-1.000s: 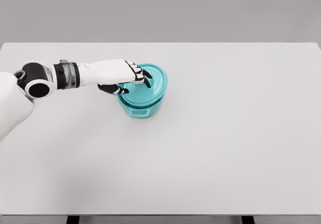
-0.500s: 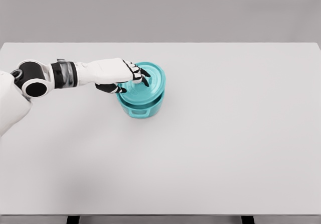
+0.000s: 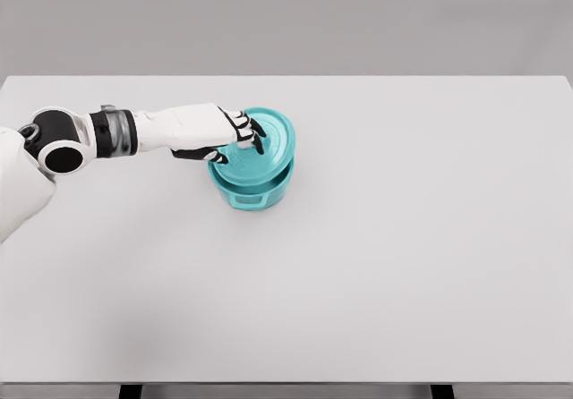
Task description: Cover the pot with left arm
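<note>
A teal pot (image 3: 252, 189) stands on the white table (image 3: 385, 238), left of the middle. Its teal lid (image 3: 266, 148) lies on top, tilted slightly and shifted a little toward the far right of the rim. My left hand (image 3: 240, 140) reaches in from the left with its fingers curled around the lid's knob, which they mostly hide. The thumb sits below, near the lid's left edge. The right arm is out of view.
The pot has a small handle (image 3: 248, 199) facing the front. The table's front edge (image 3: 286, 383) runs along the bottom of the picture, and a grey wall stands behind the far edge.
The left hand has drawn back slightly to the left and tilted the lid, which now sits less flat on the pot.
</note>
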